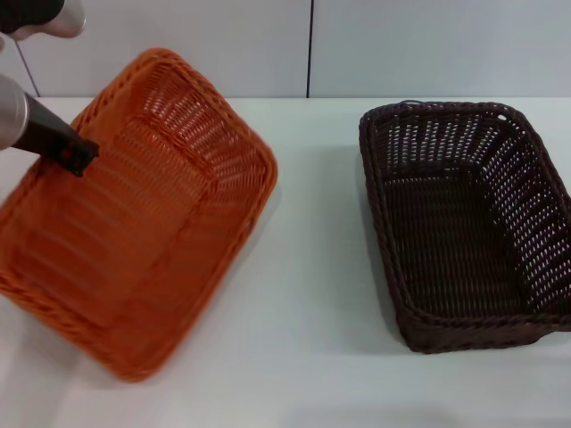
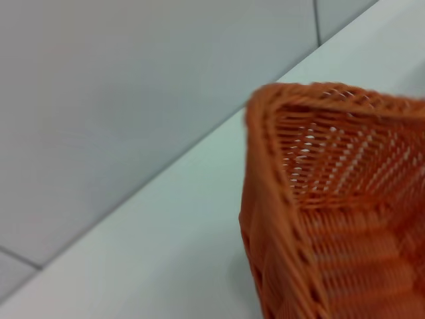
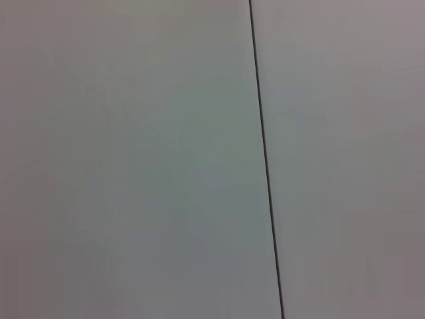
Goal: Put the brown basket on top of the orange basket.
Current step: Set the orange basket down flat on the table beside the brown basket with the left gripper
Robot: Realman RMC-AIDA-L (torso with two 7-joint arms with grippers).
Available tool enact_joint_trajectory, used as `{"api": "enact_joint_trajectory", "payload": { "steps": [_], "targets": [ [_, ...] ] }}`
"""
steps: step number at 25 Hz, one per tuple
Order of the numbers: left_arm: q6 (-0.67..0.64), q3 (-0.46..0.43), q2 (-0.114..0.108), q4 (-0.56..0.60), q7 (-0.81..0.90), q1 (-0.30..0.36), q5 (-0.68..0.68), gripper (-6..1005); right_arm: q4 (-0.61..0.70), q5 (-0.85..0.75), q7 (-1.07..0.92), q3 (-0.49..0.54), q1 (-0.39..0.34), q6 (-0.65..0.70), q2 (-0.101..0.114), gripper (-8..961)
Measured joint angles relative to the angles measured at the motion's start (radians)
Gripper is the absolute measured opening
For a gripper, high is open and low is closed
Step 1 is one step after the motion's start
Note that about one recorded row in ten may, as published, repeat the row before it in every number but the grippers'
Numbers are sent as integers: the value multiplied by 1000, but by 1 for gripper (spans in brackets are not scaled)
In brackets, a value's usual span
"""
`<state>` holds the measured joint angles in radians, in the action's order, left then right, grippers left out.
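Brown basket (image 1: 468, 227): upright on the white surface (image 1: 312, 267), on the robot's right, untouched, well apart from the orange basket (image 1: 134, 214).

Orange basket: on the left, tilted, one long side raised off the surface, the near corner resting low. Left gripper (image 1: 76, 153) at the raised left rim, dark fingers (image 1: 70, 150) pressed against the braided edge. Appears to be gripping the orange basket at the rim; finger opening not readable, so grip width cannot be told. Left wrist view: only a rim corner and the inner weave of the orange basket, no fingers.

Right gripper: not visible; its wrist view faces only a plain wall with a dark seam.

Step in hand, as judged: handling the orange basket, brown one not yet lifted.
- Set the orange basket flat and square before stacking.
- Grasp the brown basket by a long rim, mid-length, to limit swing.
- Align both outlines, then lower straight so the sloping sides nest.
- Risk: openwork rim slipping in a shallow pinch.
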<state>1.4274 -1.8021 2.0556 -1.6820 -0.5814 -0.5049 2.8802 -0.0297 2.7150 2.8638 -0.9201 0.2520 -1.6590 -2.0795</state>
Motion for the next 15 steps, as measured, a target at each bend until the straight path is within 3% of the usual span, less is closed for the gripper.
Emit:
{"api": "enact_joint_trajectory", "payload": {
  "steps": [5, 9, 15],
  "targets": [
    [70, 3, 1, -98, -125, -3, -25, 169, 1, 0, 0, 3, -3, -5, 0, 763],
    [140, -2, 1, -166, -221, -22, -133, 153, 1, 0, -1, 3, -6, -6, -1, 763],
    [186, 16, 3, -171, -259, -72, -173, 150, 1, 0, -1, -1, -7, -6, -2, 763]
  ]
}}
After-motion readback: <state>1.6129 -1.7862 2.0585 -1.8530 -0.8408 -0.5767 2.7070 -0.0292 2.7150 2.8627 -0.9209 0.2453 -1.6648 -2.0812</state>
